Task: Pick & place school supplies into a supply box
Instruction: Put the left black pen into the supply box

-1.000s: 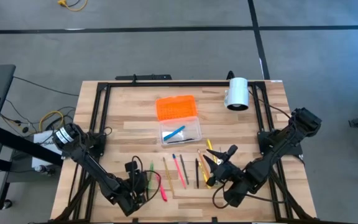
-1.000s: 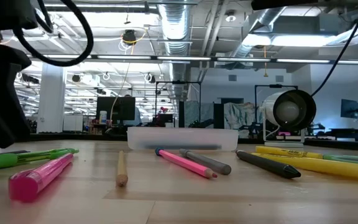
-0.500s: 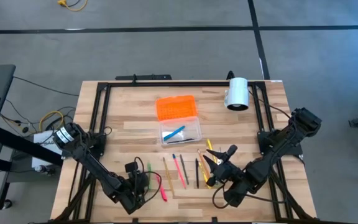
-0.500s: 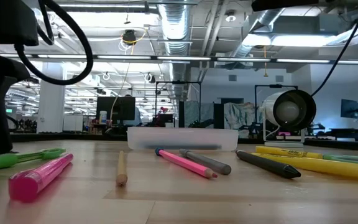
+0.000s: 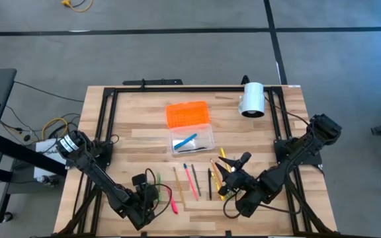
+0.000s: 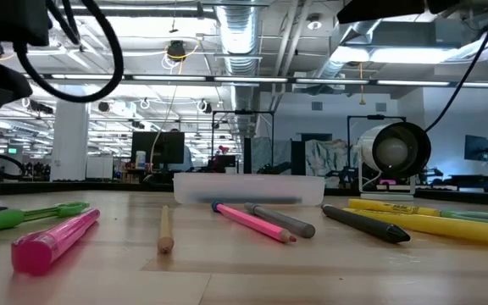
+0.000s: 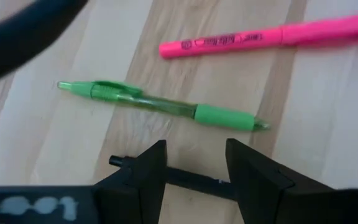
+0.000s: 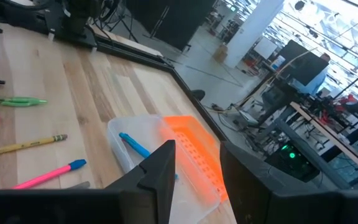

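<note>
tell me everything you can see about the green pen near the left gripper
The green pen is a slim click pen of bright green plastic with a translucent middle barrel, a solid green grip sleeve near the tip and a clip at the other end. It lies flat on the wooden table, untouched, between the pink highlighter and a black pen. The left gripper hangs over the black pen, fingers open, not on the green one.
</note>
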